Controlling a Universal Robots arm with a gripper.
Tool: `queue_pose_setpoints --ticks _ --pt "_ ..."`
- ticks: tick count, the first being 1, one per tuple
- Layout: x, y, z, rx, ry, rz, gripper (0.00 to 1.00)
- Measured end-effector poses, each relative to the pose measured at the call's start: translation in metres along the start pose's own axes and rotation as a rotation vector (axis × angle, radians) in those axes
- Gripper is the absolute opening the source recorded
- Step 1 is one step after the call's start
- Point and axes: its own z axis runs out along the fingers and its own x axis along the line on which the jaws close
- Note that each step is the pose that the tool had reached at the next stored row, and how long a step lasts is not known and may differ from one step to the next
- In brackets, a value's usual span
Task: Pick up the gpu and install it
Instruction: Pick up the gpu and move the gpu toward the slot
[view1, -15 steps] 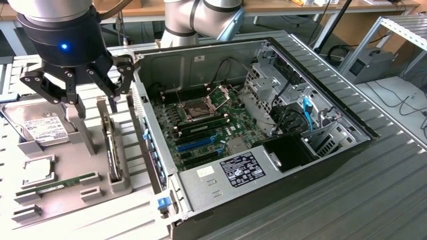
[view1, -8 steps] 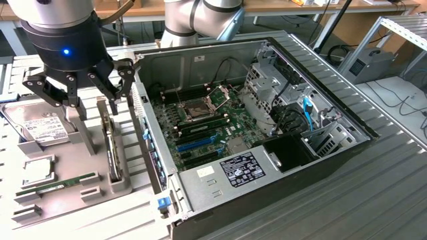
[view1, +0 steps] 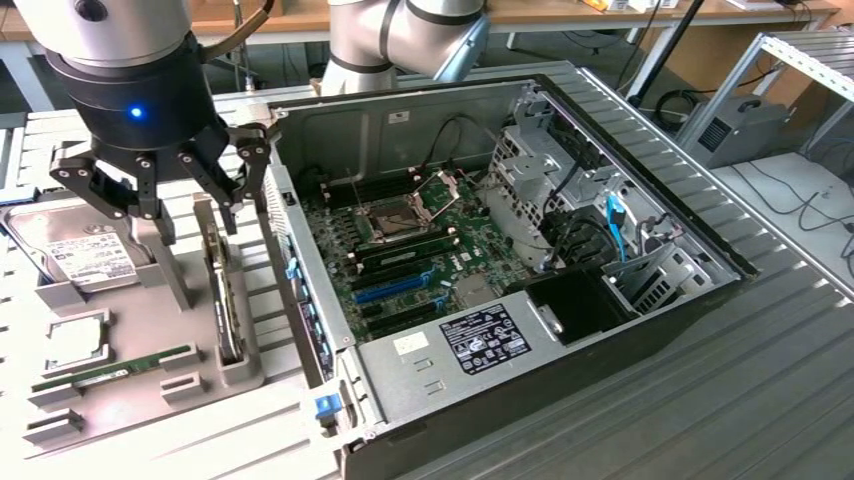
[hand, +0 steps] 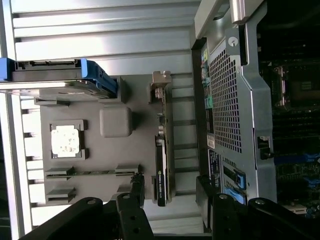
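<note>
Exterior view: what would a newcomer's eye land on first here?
The open computer case takes the exterior view's middle and right, its green motherboard laid bare. At that view's left the gripper hangs open just above the gpu, which stands on edge in a gray parts tray beside the case.
</note>
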Motion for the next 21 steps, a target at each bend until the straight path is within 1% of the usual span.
queue_pose_setpoints --ticks 15,21 --pt "0.0 -0.0003 0.0071 0.0 0.0 0.0 0.54" --pt "0.0 -0.0006 0.0125 0.0 0.0 0.0 0.54"
